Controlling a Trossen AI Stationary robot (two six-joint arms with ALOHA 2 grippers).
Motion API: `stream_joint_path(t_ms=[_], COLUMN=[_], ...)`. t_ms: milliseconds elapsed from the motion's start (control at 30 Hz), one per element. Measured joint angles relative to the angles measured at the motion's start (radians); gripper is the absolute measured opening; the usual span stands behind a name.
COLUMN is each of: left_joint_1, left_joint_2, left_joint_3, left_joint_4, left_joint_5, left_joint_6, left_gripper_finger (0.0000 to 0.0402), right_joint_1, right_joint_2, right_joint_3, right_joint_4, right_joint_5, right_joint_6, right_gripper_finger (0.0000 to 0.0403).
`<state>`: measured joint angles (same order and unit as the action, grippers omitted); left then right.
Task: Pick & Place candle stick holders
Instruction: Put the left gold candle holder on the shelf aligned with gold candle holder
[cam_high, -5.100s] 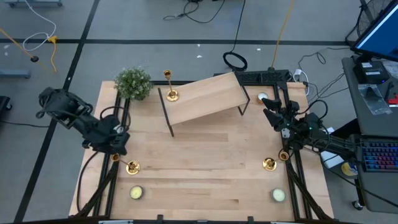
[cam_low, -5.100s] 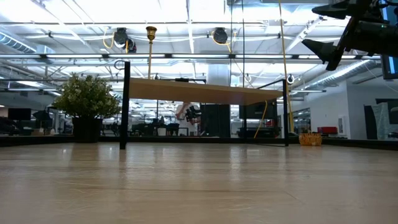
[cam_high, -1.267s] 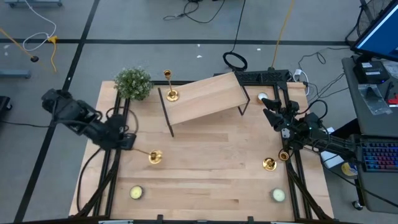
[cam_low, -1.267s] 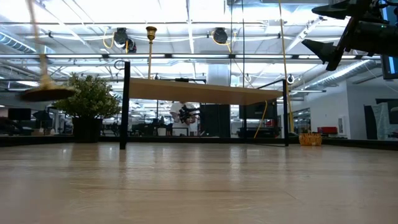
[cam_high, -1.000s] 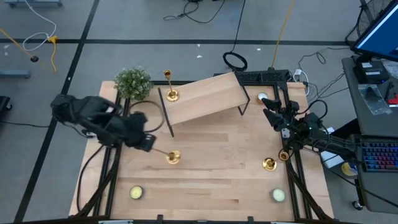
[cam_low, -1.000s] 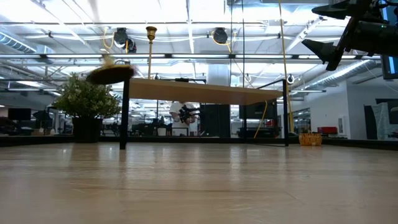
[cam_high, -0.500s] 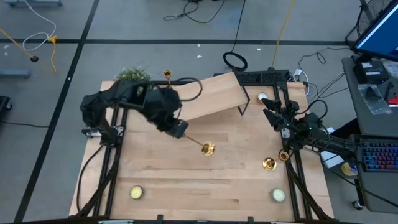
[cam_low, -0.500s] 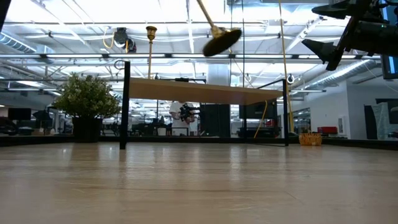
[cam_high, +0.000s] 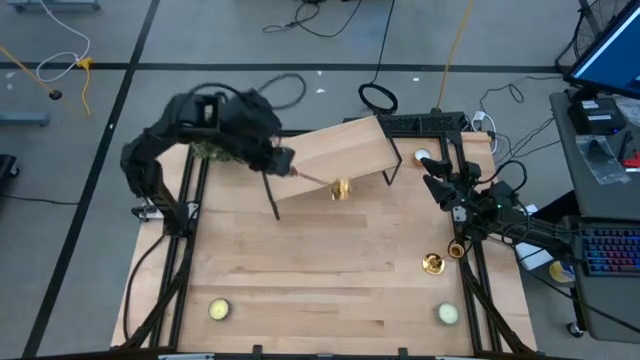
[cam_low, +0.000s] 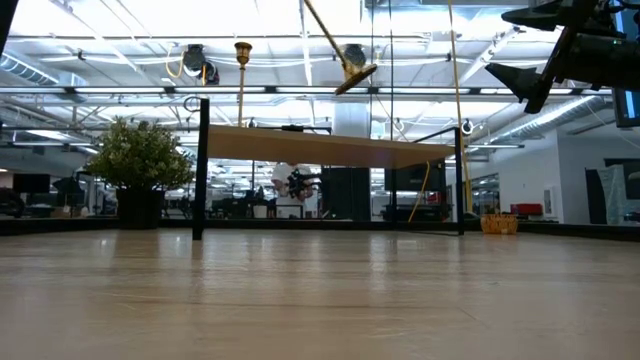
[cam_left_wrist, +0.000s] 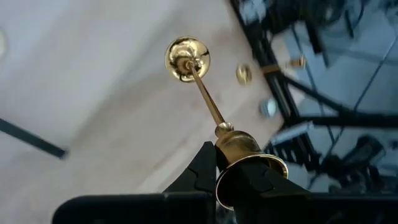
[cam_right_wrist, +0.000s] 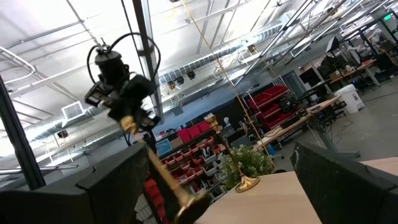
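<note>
My left gripper (cam_high: 288, 168) is shut on a gold candle stick holder (cam_high: 322, 181) and hangs over the left half of the raised wooden shelf (cam_high: 345, 150). The holder slants, its round base (cam_low: 357, 76) out toward the table's right, above the shelf top. A second holder (cam_low: 242, 82) stands on its base on the shelf's far left end; the left arm hides it in the high view. A third holder (cam_high: 434, 263) stands on the table at the near right. My right gripper (cam_high: 436, 178) waits open above the table's far right. My left gripper pinches the holder's top cup (cam_left_wrist: 244, 149) between its two fingers (cam_left_wrist: 202, 175). The stem runs on from the fingers, slanting down toward the table's right. The holder is lifted clear of the shelf and the table, tilted, base (cam_left_wrist: 186, 57) lowest.
A small potted plant (cam_low: 140, 160) stands beside the shelf's far left leg. Pale tealight discs lie near the front left (cam_high: 219, 311), the front right (cam_high: 447, 314) and the far right (cam_high: 422, 157). The table's middle (cam_high: 330, 270) is bare wood.
My left gripper has swung from the table's left middle up, toward the far edge and to the right, carrying the holder. The holder has risen from the table top to above the shelf top and has tipped, its base swinging out to the right.
</note>
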<state>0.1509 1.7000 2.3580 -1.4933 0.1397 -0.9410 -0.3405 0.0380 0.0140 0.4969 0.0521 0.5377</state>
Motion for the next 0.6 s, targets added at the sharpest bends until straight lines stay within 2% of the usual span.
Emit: stream_joint_path(t_ms=[233, 600], left_joint_1=[0.096, 0.127], left_joint_2=[-0.049, -0.072], left_joint_3=[-0.003, -0.002], left_joint_4=[-0.099, -0.077], left_joint_5=[-0.062, -0.037], left_joint_6=[0.050, 0.062], left_gripper_finger=[0.0016, 0.0016], right_joint_1=[0.000, 0.000], right_joint_2=[0.001, 0.003], right_joint_3=[0.000, 0.002], right_joint_4=[0.002, 0.018], right_joint_5=[0.000, 0.000], right_joint_6=[0.000, 0.023], right_gripper_finger=[0.0380, 0.0380])
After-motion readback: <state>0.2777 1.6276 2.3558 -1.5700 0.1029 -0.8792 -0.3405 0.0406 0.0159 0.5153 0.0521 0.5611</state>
